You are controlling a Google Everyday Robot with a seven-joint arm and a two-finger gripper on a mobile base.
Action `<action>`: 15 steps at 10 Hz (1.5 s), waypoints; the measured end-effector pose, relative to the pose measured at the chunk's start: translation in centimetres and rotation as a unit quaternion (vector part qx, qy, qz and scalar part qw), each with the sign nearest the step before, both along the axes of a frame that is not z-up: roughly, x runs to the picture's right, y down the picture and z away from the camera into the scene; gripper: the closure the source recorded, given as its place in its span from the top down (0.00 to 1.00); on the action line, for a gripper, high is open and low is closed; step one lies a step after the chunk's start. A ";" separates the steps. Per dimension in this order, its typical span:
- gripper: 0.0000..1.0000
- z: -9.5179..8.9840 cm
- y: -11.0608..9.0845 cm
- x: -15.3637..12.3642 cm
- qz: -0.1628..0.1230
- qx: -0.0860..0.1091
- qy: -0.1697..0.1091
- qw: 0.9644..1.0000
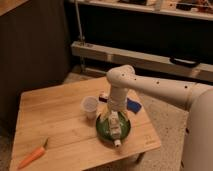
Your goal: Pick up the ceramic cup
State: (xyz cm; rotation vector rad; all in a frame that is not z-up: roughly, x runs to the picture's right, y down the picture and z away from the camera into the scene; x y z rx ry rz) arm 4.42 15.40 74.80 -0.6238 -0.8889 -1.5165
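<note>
The ceramic cup [90, 106] is a small pale handleless cup standing upright near the middle of the wooden table [55, 125]. Just right of it lies a green plate [102, 131] with a white bottle [116, 134] lying across it. My white arm reaches in from the right and bends down at the elbow. Its gripper [114, 116] hangs over the plate, right of the cup and apart from it. The gripper is open and holds nothing.
An orange carrot [32, 156] lies near the table's front left corner. A blue object [133, 105] and a small dark one [103, 98] sit behind the plate, near my arm. A dark wall and metal rails stand behind the table.
</note>
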 end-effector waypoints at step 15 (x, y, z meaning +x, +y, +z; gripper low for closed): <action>0.77 -6.8 -14.5 -2.4 -0.038 0.146 0.014 0.988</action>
